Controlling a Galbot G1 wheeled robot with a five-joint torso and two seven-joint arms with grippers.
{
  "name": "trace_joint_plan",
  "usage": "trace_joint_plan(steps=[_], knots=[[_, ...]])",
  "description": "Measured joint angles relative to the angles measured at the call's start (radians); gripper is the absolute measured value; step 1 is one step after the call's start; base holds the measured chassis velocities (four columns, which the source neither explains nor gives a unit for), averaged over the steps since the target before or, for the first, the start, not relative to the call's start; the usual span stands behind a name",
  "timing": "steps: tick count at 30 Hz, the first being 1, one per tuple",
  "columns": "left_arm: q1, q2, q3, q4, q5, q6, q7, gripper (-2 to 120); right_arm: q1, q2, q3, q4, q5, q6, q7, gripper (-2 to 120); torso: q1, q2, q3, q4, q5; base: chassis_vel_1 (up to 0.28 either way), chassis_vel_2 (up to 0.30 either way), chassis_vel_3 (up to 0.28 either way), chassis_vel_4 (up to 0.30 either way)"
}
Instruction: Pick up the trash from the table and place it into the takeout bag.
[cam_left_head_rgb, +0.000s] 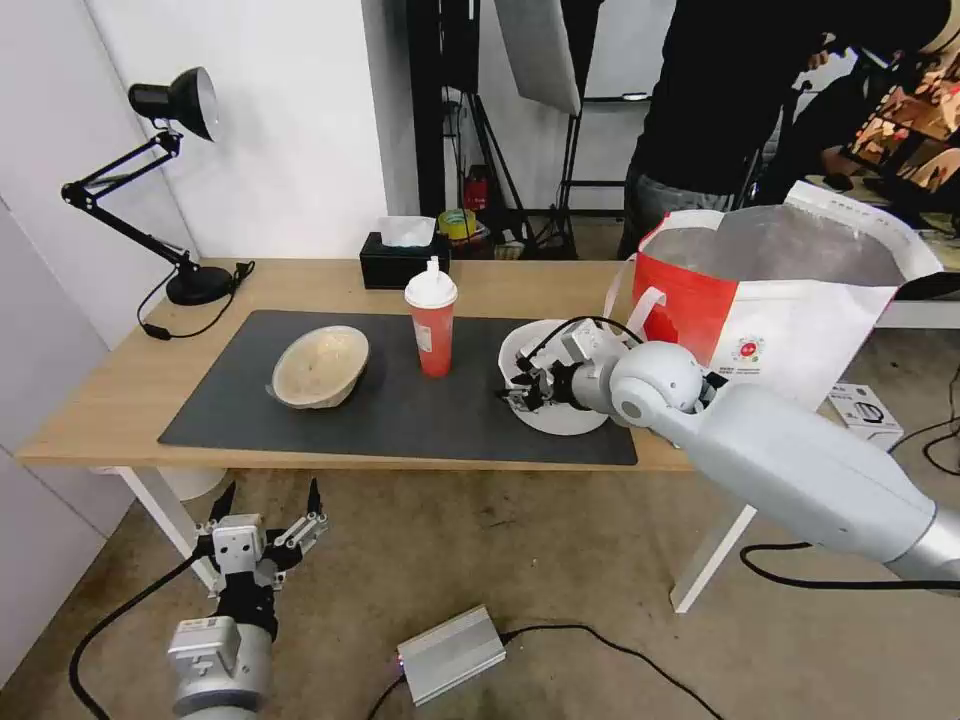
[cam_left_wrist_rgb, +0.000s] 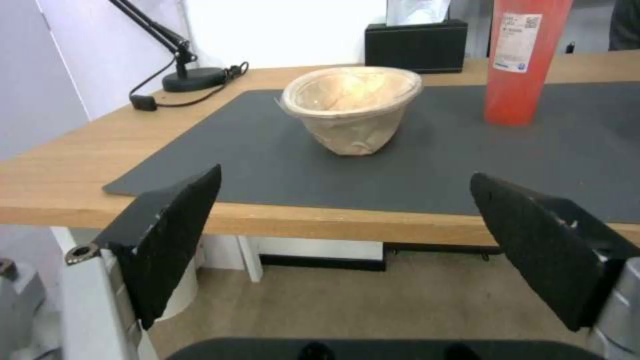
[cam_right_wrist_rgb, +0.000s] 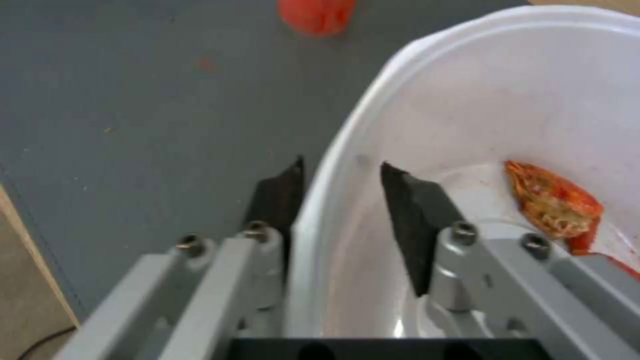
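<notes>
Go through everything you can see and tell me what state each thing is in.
White bowl: on the mat, crayfish scrap inside, rim between right gripper fingers.
Red cup: upright, lidded.
Beige bowl: tilted, empty.
Takeout bag: open.
Right gripper: straddling the bowl's wall.
Left gripper: open, in front of the table's edge.

Even, diffuse indoor light is falling from above, leaving only faint shadows under the beige bowl (cam_left_head_rgb: 320, 366) and red cup (cam_left_head_rgb: 431, 318) on the dark mat (cam_left_head_rgb: 400, 400). Head-view edges are bowing with wide-angle distortion. The bag's foil lining (cam_left_head_rgb: 790, 245) is showing soft glare. The close white bowl (cam_right_wrist_rgb: 507, 110) is appearing slightly blurred
</notes>
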Motion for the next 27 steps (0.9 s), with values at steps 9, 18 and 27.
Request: trace_joint_plan(steps=[9,18,27], knots=[[0.000,0.001,0.000,-0.001,0.000,0.000,0.000,100,0.006,0.013,-0.009,-0.004,0.010,0.000,0.011,0,0.000,0.000,0.000,0.0000,-0.0001,0.000,0.000,0.000,0.000],[0.000,0.002,0.000,-0.001,0.000,-0.001,-0.002,100,-0.009,0.017,-0.010,0.003,0.015,0.000,0.028,0,0.000,0.000,0.000,-0.0001,0.0001,0.000,0.000,0.000,0.000],[-0.002,0.004,-0.001,0.001,-0.001,-0.001,-0.002,100,-0.016,0.002,-0.010,0.045,0.041,-0.001,0.051,0,0.000,0.000,0.000,0.0000,0.0002,0.000,0.000,0.000,0.000]])
